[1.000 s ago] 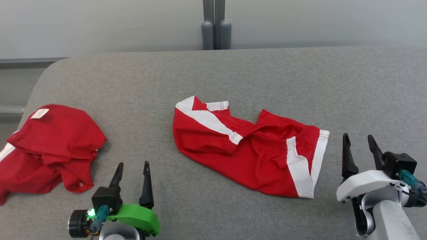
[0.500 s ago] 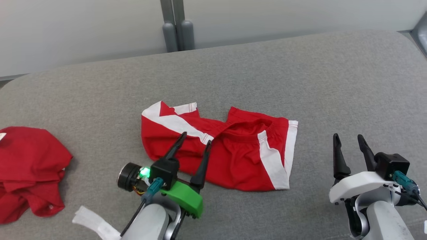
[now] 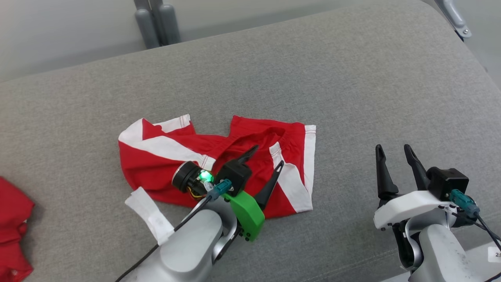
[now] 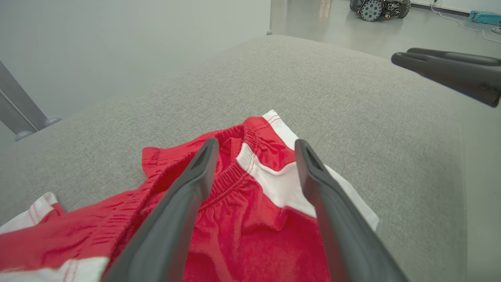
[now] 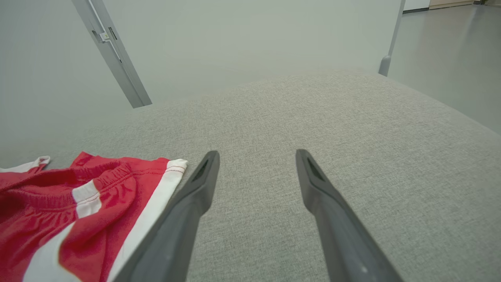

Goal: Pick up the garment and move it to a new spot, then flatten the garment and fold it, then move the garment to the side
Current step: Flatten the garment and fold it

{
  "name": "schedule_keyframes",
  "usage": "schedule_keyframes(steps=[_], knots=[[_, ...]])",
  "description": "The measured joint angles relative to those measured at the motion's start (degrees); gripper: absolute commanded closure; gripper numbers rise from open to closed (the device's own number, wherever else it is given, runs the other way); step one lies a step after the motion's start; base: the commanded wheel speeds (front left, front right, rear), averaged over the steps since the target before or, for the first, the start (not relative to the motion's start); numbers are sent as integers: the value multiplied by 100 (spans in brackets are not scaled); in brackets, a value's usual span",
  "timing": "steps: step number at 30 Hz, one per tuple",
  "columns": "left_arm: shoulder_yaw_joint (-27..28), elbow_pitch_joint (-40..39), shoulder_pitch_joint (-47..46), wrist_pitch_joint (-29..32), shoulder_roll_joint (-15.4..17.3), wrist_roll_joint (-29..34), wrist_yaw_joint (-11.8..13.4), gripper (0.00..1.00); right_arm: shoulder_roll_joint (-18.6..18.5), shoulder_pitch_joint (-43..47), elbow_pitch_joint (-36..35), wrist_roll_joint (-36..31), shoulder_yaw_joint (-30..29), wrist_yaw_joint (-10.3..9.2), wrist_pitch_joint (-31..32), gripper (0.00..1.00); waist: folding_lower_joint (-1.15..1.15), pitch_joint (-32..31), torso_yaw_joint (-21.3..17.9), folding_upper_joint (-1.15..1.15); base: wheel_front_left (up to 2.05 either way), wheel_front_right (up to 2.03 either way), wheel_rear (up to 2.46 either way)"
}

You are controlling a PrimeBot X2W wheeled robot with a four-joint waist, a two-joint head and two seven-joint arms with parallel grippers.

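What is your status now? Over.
Left gripper open, over red shorts, not gripping. Right gripper open, over bare grey surface. Shorts crumpled, unfolded. Other red garment far left, nothing blocking.

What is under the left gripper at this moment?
The red and white shorts, crumpled on the grey cushion, lie under the open left gripper. Its wrist covers part of the cloth.
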Motion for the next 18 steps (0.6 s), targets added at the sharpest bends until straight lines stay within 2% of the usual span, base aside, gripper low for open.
schedule_keyframes(steps=[9,17,18], knots=[[-815,582,-767,155,-5,-749,321,0,-1,-87,-31,114,213,0,0,0,0,216,-441,0,0,0,0],[-1254,987,-1137,441,-2,-1236,622,0,-3,-108,0,202,293,0,0,0,0,353,-642,0,0,0,0],[-1306,1012,-1155,455,-1,-1283,624,4,-1,-110,-1,202,300,0,0,0,0,363,-653,0,0,0,0]])
